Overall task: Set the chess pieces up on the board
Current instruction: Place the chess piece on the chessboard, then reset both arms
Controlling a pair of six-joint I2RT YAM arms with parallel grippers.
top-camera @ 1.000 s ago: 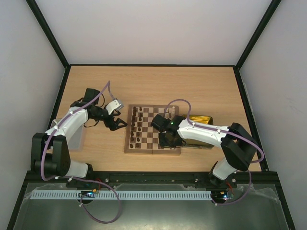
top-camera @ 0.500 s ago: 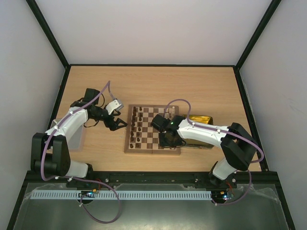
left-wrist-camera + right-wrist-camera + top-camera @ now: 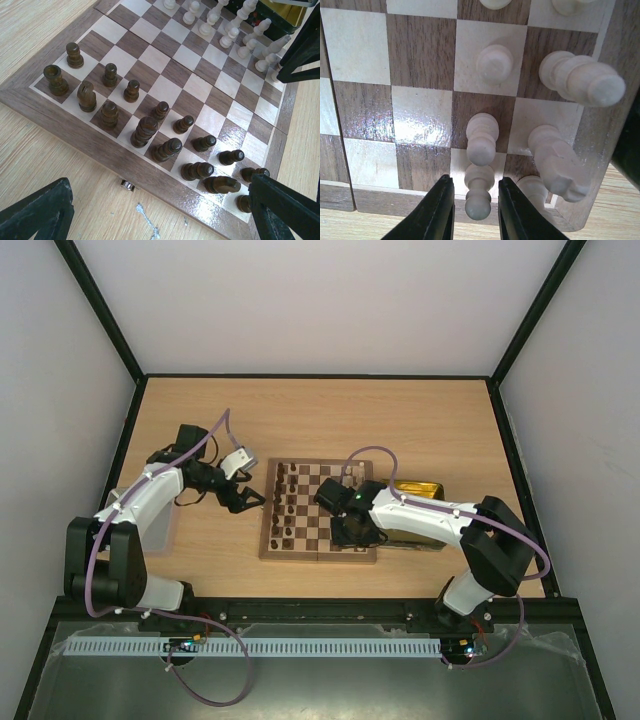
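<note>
Wooden surface (image 3: 200, 410) carries the board (image 3: 300, 554). Only its wrist view shows the right hand (image 3: 476, 212) parted, flanking a cream pawn (image 3: 480, 192) on an edge square; overhead, the right arm (image 3: 425, 512) hides this. Beside the dark pieces (image 3: 145, 131), the left hand (image 3: 160, 215) is spread wide.

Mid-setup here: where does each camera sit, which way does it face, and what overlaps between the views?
Top external: above and behind the bases, looking down on the board, both arms, left end effector and right end effector.
Left wrist: low off the board's edge, facing across the dark pieces toward the cream pieces; its fingers frame the bottom corners.
Right wrist: close above the board's near cream corner, looking down; its fingers flank a cream pawn.
Shared: both wrist views show cream pieces; every view shows the board.
</note>
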